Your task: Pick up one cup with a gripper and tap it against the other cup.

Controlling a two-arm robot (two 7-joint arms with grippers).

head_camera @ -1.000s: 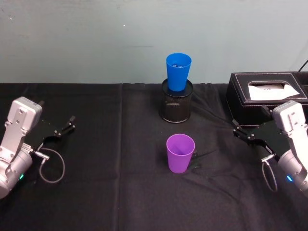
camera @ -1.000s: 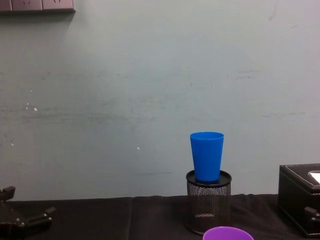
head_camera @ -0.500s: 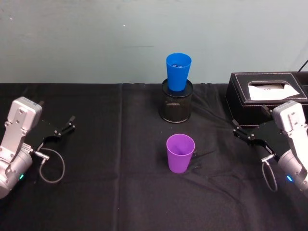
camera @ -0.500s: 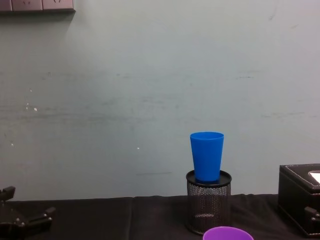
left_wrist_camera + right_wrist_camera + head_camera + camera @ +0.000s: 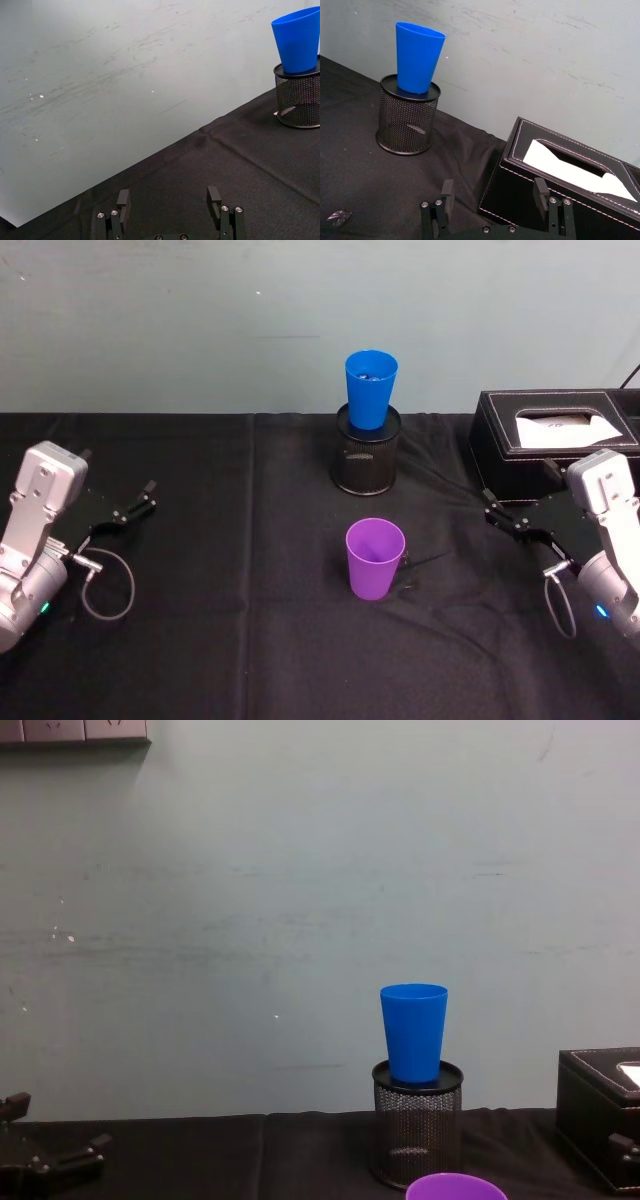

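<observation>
The purple cup stands upright on the black cloth at the table's middle; its rim shows at the chest view's lower edge. Behind it the blue cup stands upright on top of a black wire-mesh cylinder. My left gripper rests open at the table's left side, far from both cups. At the right side my right gripper is open and empty, well apart from the purple cup.
A black tissue box sits at the back right, just beyond the right gripper. A pale wall stands close behind the table. A cable loop lies beside the left arm.
</observation>
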